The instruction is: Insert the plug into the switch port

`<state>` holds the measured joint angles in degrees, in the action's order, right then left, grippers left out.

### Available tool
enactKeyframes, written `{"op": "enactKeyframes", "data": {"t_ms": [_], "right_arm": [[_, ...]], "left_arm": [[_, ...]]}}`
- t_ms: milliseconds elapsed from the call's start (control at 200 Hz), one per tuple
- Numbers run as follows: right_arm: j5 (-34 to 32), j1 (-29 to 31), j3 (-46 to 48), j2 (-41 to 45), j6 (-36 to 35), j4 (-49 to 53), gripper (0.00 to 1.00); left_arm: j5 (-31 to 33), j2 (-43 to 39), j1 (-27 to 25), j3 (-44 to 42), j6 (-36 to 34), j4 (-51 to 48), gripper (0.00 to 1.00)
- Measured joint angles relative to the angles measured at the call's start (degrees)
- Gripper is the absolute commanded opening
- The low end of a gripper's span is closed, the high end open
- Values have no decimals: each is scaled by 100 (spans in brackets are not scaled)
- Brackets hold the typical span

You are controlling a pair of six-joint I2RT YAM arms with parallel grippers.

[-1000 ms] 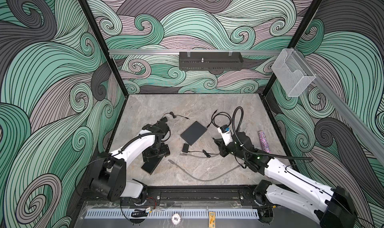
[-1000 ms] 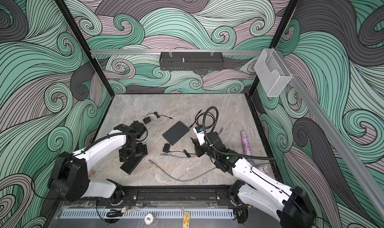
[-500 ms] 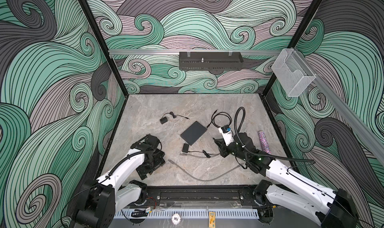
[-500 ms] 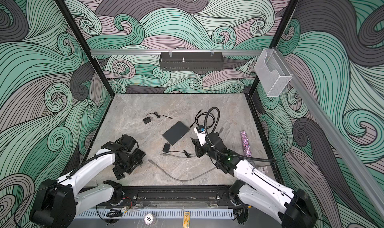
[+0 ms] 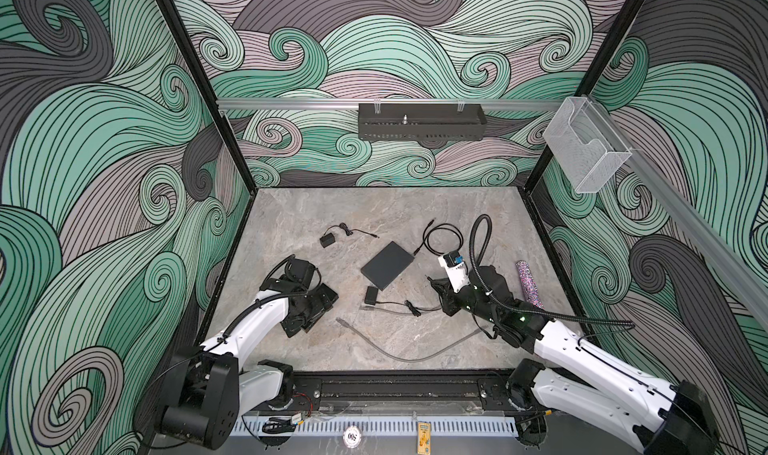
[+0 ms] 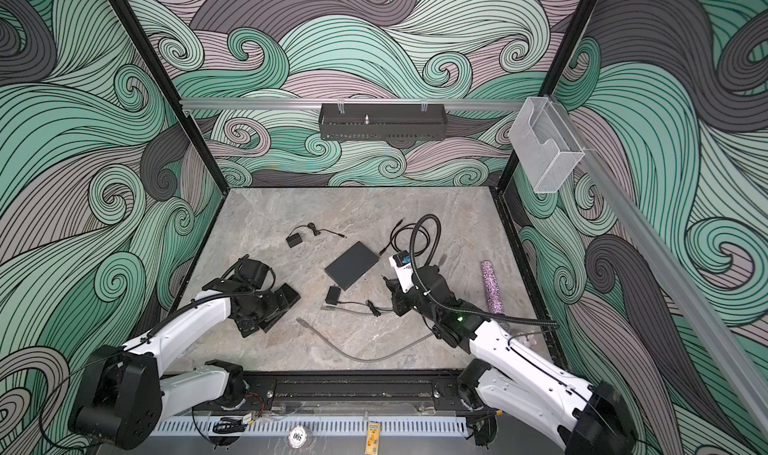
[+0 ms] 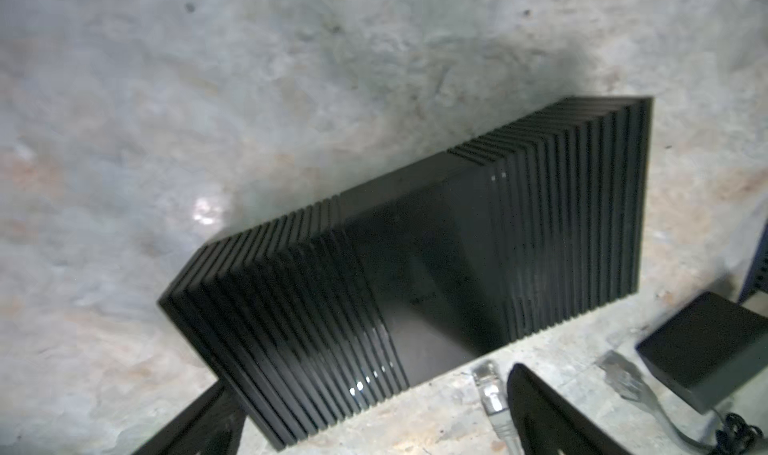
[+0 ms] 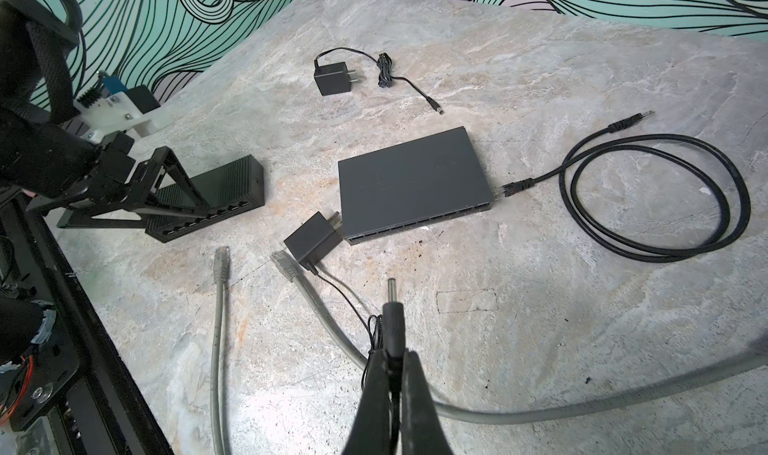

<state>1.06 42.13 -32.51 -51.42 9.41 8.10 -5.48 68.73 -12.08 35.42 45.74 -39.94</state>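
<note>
The plug [image 8: 392, 307] is being held in the fully closed right pincer [image 8: 392, 355], its pin sticking out ahead of the fingertips. The switch [image 7: 415, 245] is being straddled by the left pincer [image 7: 370, 378], spread wide and seemingly not touching it. Its ports [image 8: 208, 220] are being presented toward the right pincer, well apart from it.

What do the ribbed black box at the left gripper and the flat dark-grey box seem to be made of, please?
The ribbed black box looks like moulded plastic, slightly glossy: fine parallel ribs catch small glints beside a smooth middle band. The flat dark-grey box is matte and even, with faint scuffs; it could be painted metal or plastic, and the look leaves that open.
</note>
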Motion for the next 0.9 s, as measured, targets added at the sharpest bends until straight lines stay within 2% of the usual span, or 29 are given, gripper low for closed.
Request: {"op": "enactKeyframes", "data": {"t_ms": [150,285,390,495,650,901], "right_arm": [[-74,0,-118,-59,-46,83,0],[-92,0,-168,-107,-72,98,0],[-105,0,-168,-136,-85,109,0],[-111,0,-170,-184,-103,122,0],[-275,-9,-264,-186,-125,348,0],[-428,-153,-389,-151,42,765,0]], "left_arm": [[-520,584,-13,472,-433,219,95],[-387,575,-214,1062,-780,-48,95],[-461,400,-459,1318,-769,-186,90],[-664,562,-857,1620,-625,-203,87],[-988,1480,-1408,2245,-398,59,86],[-1086,3067,-1473,2782,-273,538,86]]}}
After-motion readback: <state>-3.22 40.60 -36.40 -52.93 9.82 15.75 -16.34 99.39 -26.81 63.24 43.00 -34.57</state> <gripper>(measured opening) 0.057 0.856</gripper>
